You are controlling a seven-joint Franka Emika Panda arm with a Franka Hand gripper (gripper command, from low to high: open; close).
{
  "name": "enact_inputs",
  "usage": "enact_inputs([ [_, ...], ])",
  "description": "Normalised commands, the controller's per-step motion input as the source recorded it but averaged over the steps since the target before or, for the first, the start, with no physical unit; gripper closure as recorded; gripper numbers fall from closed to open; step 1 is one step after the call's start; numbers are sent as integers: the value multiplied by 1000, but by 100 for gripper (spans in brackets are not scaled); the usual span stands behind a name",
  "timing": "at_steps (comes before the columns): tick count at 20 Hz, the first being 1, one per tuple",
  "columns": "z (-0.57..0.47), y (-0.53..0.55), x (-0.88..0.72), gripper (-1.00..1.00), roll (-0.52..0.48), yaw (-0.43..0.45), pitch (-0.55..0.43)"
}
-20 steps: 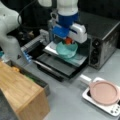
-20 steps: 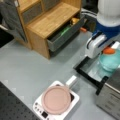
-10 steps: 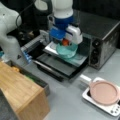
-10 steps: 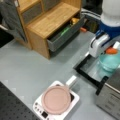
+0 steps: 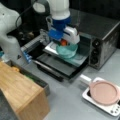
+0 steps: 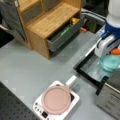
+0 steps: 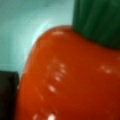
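Note:
My gripper [image 5: 64,40] hangs over a teal bowl [image 5: 67,50] and is shut on an orange carrot [image 5: 64,42]. The bowl rests on the pulled-out tray [image 5: 82,59] of a toaster oven [image 5: 102,35], above its lowered door [image 5: 56,66]. In a front view the gripper [image 6: 110,48] shows the carrot's [image 6: 116,51] orange end sticking out just above the bowl [image 6: 109,63]. The wrist view is filled by the carrot [image 7: 70,80] with its green top [image 7: 100,22], and the teal bowl [image 7: 22,22] lies close behind it.
A pink pan [image 5: 103,92] sits on a white hob [image 6: 41,110] in front of the oven. A wooden cabinet [image 6: 52,20] has an open drawer [image 6: 63,37] with items inside. Its top [image 5: 20,90] fills the lower left. A white robot base [image 5: 8,35] stands at left.
The gripper has come down with the carrot, closer to the teal bowl on the oven tray. Nothing else has moved.

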Motion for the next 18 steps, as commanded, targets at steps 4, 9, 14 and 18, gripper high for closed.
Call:
enact_inputs([
  [4, -110, -69, -152, 100, 99, -135, -138],
  [9, -53, -123, -126, -100, 138, -122, -127],
  [14, -54, -125, -135, -100, 142, -102, -107],
  [18, -78, -126, -103, -100, 143, -88, -75],
])
